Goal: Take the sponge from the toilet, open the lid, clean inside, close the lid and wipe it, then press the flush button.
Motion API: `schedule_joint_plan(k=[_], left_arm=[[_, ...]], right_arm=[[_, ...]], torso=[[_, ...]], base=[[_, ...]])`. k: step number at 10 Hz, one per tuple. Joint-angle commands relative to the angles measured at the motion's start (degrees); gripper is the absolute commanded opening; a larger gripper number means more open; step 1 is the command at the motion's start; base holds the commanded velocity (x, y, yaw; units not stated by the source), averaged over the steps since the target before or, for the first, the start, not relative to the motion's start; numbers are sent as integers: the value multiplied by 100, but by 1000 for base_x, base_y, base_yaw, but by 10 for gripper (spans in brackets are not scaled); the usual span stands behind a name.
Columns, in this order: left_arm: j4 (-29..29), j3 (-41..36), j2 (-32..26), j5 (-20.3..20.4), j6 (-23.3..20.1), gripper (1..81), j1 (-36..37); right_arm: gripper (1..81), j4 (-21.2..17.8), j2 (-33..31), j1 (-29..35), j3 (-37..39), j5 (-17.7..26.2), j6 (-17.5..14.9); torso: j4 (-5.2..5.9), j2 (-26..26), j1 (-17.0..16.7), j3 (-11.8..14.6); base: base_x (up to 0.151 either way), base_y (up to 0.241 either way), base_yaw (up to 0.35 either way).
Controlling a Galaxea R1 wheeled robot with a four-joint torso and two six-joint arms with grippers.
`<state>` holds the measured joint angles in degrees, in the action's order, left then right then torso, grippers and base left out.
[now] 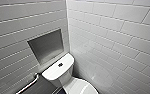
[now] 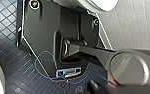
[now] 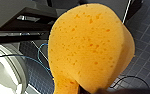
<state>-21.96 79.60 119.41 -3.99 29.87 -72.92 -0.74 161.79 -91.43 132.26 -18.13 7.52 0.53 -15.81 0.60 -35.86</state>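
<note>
Sponge (image 3: 91,47) gripped at one edge by right hand (image 3: 87,90), dark tiled floor (image 3: 146,50) behind

Our right gripper (image 3: 90,89) is pinching the porous orange-yellow sponge (image 3: 91,45) right at its edge; our black base plate is below our left arm.

You see an orange-yellow sponge (image 3: 91,47) speckled with darker orange pores, a glossy white toilet (image 1: 53,73) with a dark flush button (image 1: 60,65), white brick-pattern wall tiles (image 1: 116,30) with grey joints, and a dark blue grid-tiled floor (image 2: 13,75).
</note>
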Motion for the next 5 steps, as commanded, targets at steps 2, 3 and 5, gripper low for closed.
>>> schedule_joint_plan(k=[2,3,5], left_arm=[[-1066,2487,2033,1198,-78,10,-1308],[-1056,2885,2334,1190,-69,10,-1334],[-1074,3465,2773,1181,-60,10,-1431]], right_arm=[[10,127,-31,-73,10,398,-13],[10,127,-31,-73,10,398,-5],[10,118,-13,-117,18,389,-13]], torso=[[0,-2,-2,0],[0,-2,-2,2],[0,-2,-6,5]], base=[[0,0,0],[0,0,0],[0,0,0]])
